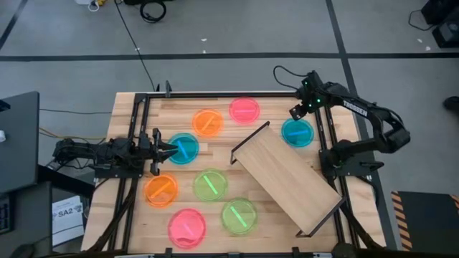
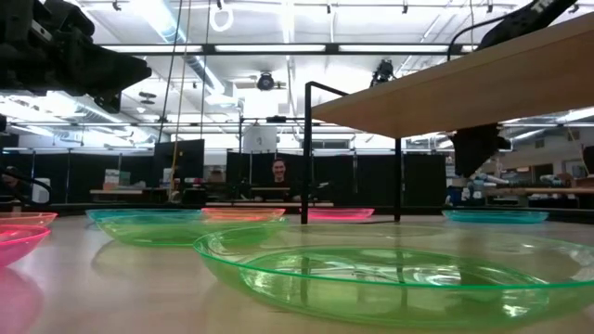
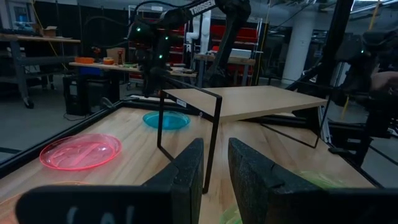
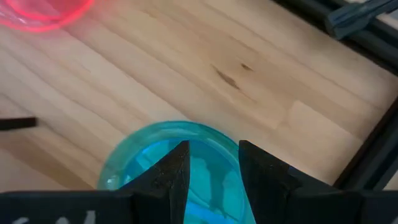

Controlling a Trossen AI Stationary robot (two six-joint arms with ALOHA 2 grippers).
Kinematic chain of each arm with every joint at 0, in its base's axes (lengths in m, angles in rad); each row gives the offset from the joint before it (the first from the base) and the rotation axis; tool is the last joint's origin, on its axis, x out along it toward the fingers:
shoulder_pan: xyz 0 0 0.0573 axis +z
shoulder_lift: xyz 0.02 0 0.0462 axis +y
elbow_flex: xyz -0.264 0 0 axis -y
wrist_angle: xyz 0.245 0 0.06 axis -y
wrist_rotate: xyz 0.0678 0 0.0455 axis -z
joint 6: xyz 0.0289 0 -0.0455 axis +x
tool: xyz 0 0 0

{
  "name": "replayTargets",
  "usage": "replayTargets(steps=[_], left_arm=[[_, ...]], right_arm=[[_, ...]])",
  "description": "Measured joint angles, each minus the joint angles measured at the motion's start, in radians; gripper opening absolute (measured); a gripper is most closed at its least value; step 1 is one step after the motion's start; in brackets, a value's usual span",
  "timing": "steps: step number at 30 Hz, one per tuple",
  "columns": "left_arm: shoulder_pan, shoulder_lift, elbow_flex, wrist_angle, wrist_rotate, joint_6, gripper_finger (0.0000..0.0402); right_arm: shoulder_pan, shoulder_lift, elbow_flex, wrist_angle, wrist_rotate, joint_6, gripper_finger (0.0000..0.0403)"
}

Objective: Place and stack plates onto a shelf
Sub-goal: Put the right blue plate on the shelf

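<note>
Eight glossy round plates (image 1: pixel 209 185) ring slanted wood shelf (image 1: pixel 287 176).

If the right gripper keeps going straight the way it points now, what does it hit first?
Most likely the blue plate: the right gripper points down with its open jaws straddling the plate's rim. How high it hangs above the plate is unclear.

Glossy translucent plastic plates (image 1: pixel 209 185), light-wood shelf (image 1: pixel 287 179)
</note>
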Motion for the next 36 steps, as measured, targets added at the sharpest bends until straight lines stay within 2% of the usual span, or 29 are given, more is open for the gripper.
replayTargets(steps=[12,19,36], left_arm=[[0.0,0.0,0.0,-0.001,0.0,0.0,0.0079],[0.0,0.0,0.0,-0.001,-0.019,0.0,0.0079],[0.0,0.0,0.0,-0.001,-0.019,0.0,0.0079]], right_arm=[[0.003,0.146,0.0,0.016,0.041,-0.147,0.0143],[0.002,0.21,0.0,0.035,0.046,-0.175,0.0134],[0.042,0.222,0.0,0.05,0.055,-0.201,0.0132]])
